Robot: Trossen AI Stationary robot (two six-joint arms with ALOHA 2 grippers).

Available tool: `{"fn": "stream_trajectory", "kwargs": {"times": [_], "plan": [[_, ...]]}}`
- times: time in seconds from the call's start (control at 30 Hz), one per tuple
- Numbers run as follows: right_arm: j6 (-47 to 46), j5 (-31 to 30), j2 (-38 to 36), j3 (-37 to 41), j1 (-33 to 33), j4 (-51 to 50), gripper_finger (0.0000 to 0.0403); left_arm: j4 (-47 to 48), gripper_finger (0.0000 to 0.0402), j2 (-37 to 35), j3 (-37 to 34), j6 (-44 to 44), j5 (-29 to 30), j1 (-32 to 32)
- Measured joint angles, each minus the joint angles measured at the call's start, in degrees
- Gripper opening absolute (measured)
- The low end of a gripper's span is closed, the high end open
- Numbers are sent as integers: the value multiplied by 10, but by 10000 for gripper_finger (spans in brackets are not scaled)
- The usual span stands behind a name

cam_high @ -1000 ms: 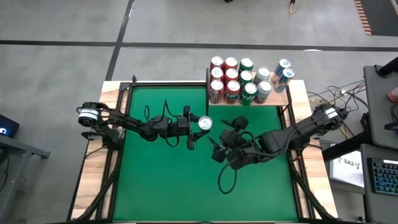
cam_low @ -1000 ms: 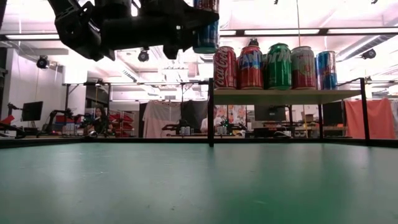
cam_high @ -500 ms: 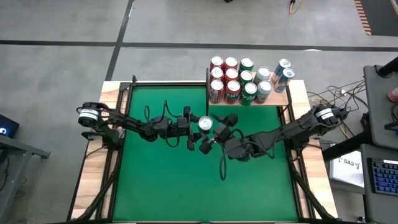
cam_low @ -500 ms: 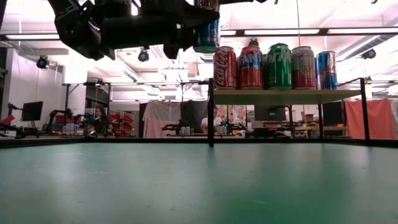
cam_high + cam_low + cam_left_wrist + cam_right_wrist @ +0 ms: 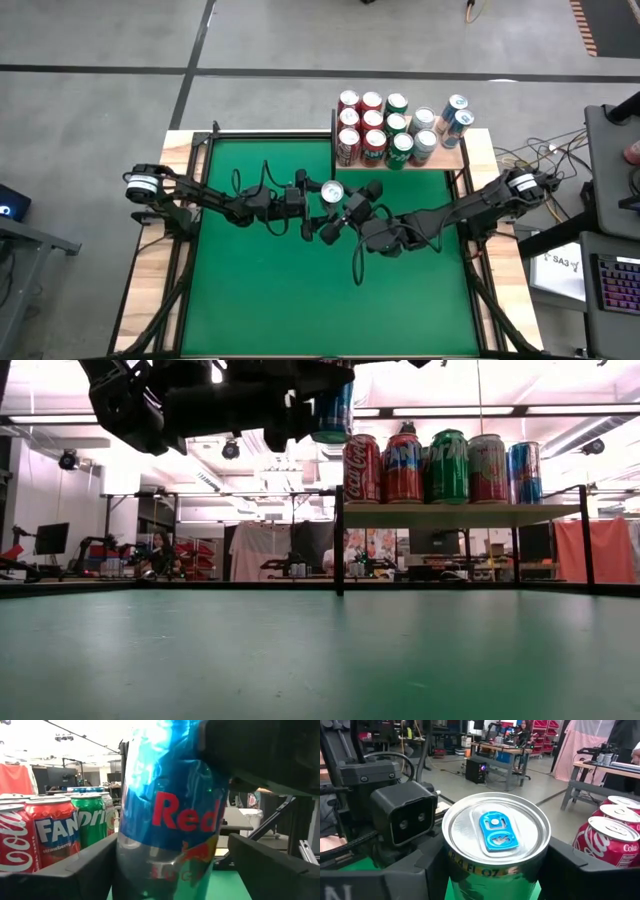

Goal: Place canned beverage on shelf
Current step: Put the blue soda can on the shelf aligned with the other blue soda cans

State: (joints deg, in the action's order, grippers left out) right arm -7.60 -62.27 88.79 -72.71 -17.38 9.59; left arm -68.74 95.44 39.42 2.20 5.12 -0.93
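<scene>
Blue and silver, the can [image 5: 331, 191] hangs upright in mid-air over the green table [image 5: 260, 290], caught between both arms at the handover point. In the right wrist view the right gripper [image 5: 339, 206] has its two fingers pressed against the can's sides just below the lid, so it looks to carry the weight. The left gripper [image 5: 318, 200] brackets the same can, but its jaws stand wide, with a gap showing on one side in the left wrist view, so it grips nothing. I judge the step in hand to be the pass from left to right. Farther off, at the table's far right corner, the shelf [image 5: 462, 150] holds a crowded block of standing cans [image 5: 385, 125]. Next, the right arm must draw the can clear of the left's open jaws. The right must then carry it level to whatever bare board remains, likely along the shelf's right edge, and set it down without nudging its neighbours.
</scene>
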Motion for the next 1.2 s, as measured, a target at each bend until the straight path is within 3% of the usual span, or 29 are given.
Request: {"fn": "stream_trajectory", "kwargs": {"times": [0.2, 0.33, 0.5, 0.73, 1.1, 1.2], "plan": [[13, 2, -28, 0, 0, -15, 218, -3, 351, -1, 1, 0, 1, 0], [-27, 3, -74, -25, 0, -146, 218, 0, 348, -3, 1, -2, 3, 0], [-205, -16, -162, -69, 2, -447, 218, 7, 347, -3, 0, -3, -2, -1], [-513, 0, -270, -51, -10, -796, 218, 9, 347, -2, 0, 1, 0, 0], [-731, 4, -325, 1, -28, -996, 218, 12, 347, -2, 0, 7, 2, 0], [-739, 5, -346, 25, -28, -993, 218, 12, 347, -2, 0, 9, 3, 0]]}}
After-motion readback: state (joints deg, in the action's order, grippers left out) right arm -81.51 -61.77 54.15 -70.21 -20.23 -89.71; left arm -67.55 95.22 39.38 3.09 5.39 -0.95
